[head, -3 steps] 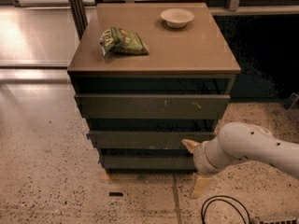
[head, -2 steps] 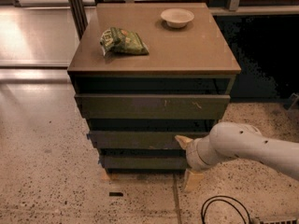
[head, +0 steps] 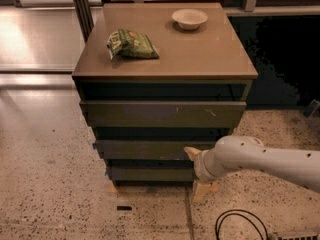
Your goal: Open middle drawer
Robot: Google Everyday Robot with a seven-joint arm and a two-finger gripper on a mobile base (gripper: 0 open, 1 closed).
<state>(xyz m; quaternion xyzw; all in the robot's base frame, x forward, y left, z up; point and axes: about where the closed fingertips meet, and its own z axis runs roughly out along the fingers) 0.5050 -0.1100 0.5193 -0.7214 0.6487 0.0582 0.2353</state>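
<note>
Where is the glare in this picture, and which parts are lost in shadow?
Camera view: strong glare on the polished floor at upper left; deep shadow hides the gap above the middle drawer; the gripper, at that drawer's right end, is evenly lit.

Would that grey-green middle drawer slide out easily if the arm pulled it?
Probably rigid: the flat, dark grey-green middle drawer looks like a solid panel. With no handle, it may be slippery to catch; the gripper sits at its right end. It looks shallow, so it is likely light.
</note>
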